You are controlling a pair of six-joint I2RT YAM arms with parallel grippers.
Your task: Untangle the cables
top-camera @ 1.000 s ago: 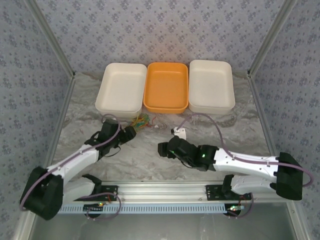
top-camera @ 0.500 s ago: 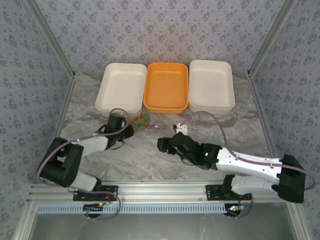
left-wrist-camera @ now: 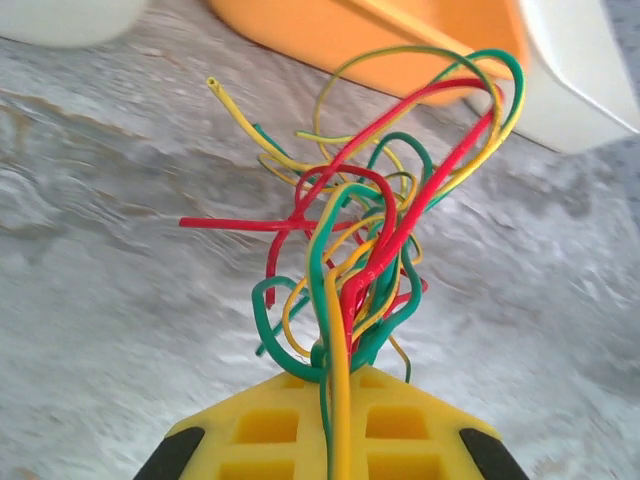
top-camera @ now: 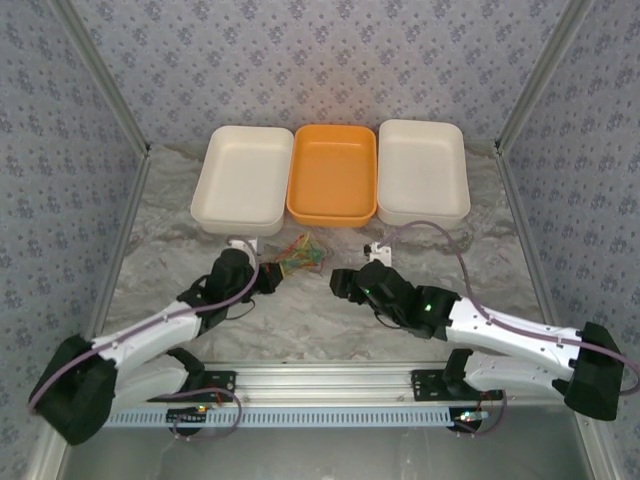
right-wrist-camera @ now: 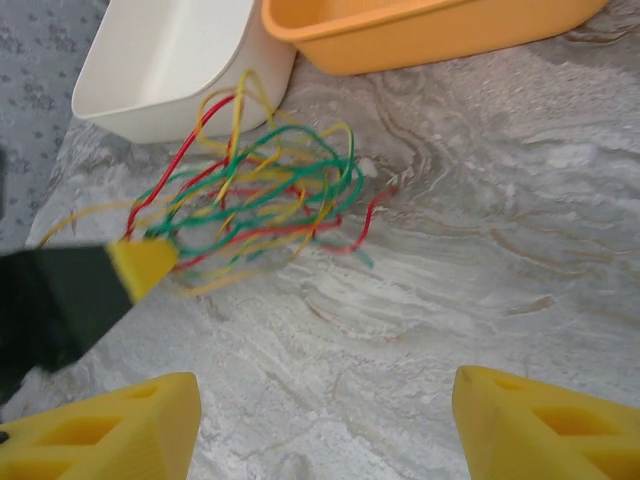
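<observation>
A tangle of thin green, red and yellow cables hangs just above the marble table in front of the trays. My left gripper is shut on the bundle's near end; in the left wrist view the cables fan out from between its closed yellow fingers. From the right wrist view the same cables sit ahead and to the left, with the left gripper's yellow tip at their end. My right gripper stands open to the right of the tangle, nothing between its fingers.
Three trays line the back: a cream tray on the left, an orange tray in the middle, a cream tray on the right. Bare marble table lies between the arms.
The left gripper has lifted the cable bundle and carried it right, toward the middle. The right gripper has advanced forward and slightly right toward the tangle.
</observation>
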